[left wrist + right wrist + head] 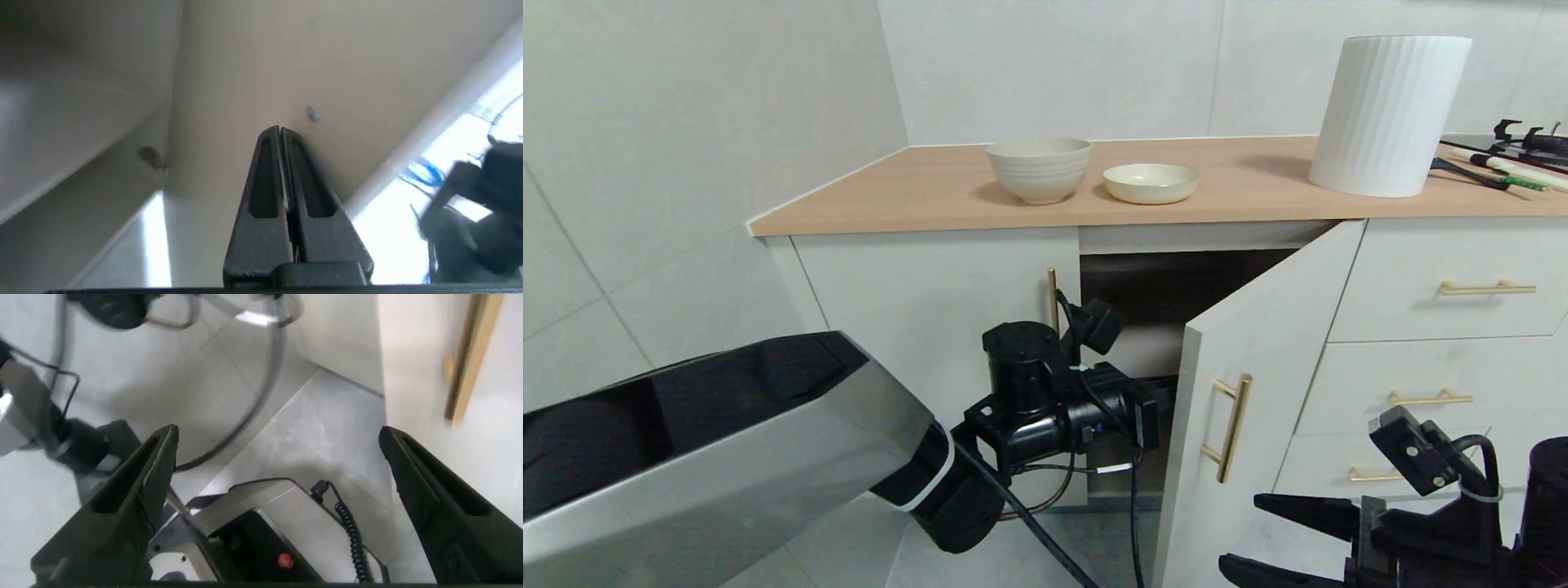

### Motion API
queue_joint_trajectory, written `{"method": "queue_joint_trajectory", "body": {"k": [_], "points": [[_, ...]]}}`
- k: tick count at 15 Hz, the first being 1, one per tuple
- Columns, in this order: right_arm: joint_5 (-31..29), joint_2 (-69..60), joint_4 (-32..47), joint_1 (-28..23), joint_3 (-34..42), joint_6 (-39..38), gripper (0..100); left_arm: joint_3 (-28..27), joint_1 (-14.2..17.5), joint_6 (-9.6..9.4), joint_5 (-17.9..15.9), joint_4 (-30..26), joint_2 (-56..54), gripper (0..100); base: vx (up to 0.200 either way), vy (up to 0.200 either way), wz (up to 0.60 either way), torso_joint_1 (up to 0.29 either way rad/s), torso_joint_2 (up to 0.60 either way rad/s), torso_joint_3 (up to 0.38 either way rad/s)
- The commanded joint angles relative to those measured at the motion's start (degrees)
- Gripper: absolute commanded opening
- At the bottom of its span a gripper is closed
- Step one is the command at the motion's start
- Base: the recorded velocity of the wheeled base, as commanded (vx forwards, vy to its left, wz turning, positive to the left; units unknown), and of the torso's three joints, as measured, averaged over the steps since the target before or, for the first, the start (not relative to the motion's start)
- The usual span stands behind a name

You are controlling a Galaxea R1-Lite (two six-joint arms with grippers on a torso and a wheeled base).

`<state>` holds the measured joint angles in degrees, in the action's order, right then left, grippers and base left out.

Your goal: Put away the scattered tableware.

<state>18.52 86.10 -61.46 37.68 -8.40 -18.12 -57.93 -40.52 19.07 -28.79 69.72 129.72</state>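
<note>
One long wooden countertop ran across the head view, with white cabinets beneath it. Below the counter, a cabinet door stood swung open toward the robot, and its brass bar handle faced outward. Beside the door was a stack of drawers.

The left arm stretched low into the dark cabinet opening. The left gripper was closed, with its two black fingers pressed flat against each other along their whole length and gripping nothing. The tips pointed at a pale inner panel with a small dot on it near the tips. Whether the tips touched that panel could not be told.

The right gripper hung low on the outer side of the open door, well below the counter. Its fingers were spread wide apart and held nothing. In the right wrist view, grey floor tile showed between them and the brass handle off to one side.

On the counter's right part stood a tall white ribbed container. The tableware sat near the middle of the counter. A cream ribbed bowl stood upright, and a shallow cream dish stood just beside it on the side toward the container, the two apart. Several long utensils lay on the counter's far right, beyond the container.
</note>
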Motion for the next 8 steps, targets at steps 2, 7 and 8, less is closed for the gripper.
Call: {"method": "queue_joint_trajectory", "body": {"k": [2,7,8], "points": [[-0.1,-0.1,-0.1,1.1,0.3,0.0,100,-3.0,-1.5,0.01,4.9,0.0,3.8,0,0.0,0.0,0.0,0.0,0.0,0.0],[0.4,-7.7,-0.1,10.5,1.7,-0.4,100,11.2,-13.6,3.08,-8.1,15.3,-3.3,0,0.0,0.0,0.0,0.0,0.0,0.0],[0.4,-8.6,0.0,11.4,1.7,-0.4,100,13.3,-14.4,4.4,-11.4,16.7,-4.4,0,0.0,0.0,0.0,0.0,0.0,0.0]]}}
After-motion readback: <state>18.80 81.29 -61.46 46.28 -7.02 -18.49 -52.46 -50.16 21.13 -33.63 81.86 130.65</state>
